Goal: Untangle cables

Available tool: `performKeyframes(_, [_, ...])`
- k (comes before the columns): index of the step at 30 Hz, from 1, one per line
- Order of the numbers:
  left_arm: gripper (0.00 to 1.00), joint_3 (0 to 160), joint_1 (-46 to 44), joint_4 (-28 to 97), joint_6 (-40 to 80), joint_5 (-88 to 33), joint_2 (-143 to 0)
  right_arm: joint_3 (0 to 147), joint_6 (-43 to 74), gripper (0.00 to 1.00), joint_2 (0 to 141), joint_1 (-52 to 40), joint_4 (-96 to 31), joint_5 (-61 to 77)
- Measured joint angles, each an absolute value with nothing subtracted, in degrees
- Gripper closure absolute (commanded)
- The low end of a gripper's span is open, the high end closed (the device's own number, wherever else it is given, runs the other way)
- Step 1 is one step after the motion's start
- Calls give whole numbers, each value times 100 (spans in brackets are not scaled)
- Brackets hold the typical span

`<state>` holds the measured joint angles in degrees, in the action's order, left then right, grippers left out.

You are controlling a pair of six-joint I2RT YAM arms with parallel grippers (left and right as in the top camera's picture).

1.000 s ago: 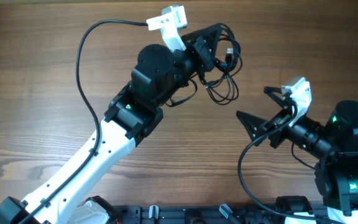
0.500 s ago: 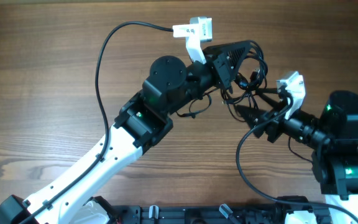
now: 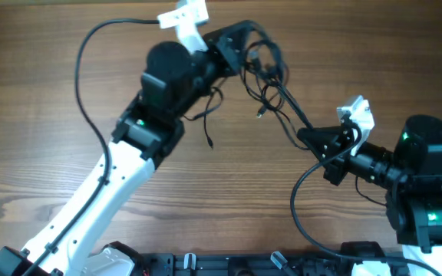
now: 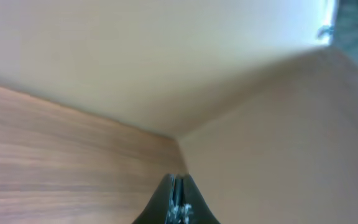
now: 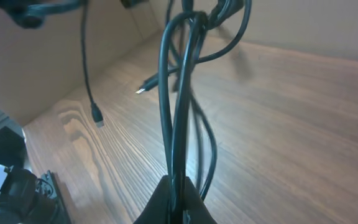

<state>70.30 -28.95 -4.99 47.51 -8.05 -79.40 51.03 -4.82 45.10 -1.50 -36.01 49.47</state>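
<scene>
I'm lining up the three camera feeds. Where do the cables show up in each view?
Overhead: cables upper centre, strung from left hand to right hand.
Left wrist: not discernible.
Right wrist: cables centre, rising from the bottom edge to the top.
Shared landmark: wooden table, also and.

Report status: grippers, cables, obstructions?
Left gripper shut on cables, bundle lifted. Right gripper shut on strands, stretched between the two. Plug ends dangle loose. No obstruction seen.
</scene>
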Motion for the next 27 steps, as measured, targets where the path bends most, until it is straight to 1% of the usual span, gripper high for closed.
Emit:
performKeyframes(6, [96,7030,-2519,-32,5000,-888,-7926,5103,-451,96,4364,-165,-3603,4617])
performKeyframes(7, [96,7030,-2508,-21,5011,-939,-7926,5103,-355,78,4313,-172,-3603,4410])
performKeyframes(8, [96,7030,-2502,-21,5024,-1020,-7926,5103,-272,58,4283,-174,-3607,4250])
performKeyframes(10, [96,7030,-2475,-108,5024,-1238,-7926,5103,-106,35,4250,-174,-3638,3988])
performKeyframes(11, [96,7030,-2434,-169,5022,-1402,-7926,5103,-54,28,4241,-174,-3642,3903])
performKeyframes(13, [96,7032,-2368,-185,5022,-1754,-7920,5103,12,25,4241,-174,-3647,3813])
performKeyframes(17, [96,7032,-2355,-196,5022,-2265,-7920,5103,196,26,4241,-174,-3647,3795])
performKeyframes(21, [96,7032,-2436,-292,5026,-2434,-7920,5103,123,26,4241,-174,-3640,4619])
performKeyframes(25, [96,7032,-2829,-832,5026,-2445,-7915,5103,75,26,4241,-174,-3579,5356])
performKeyframes(27, [96,7032,-3085,-1022,5026,-2246,-7915,5103,58,26,4239,-174,-3573,5710])
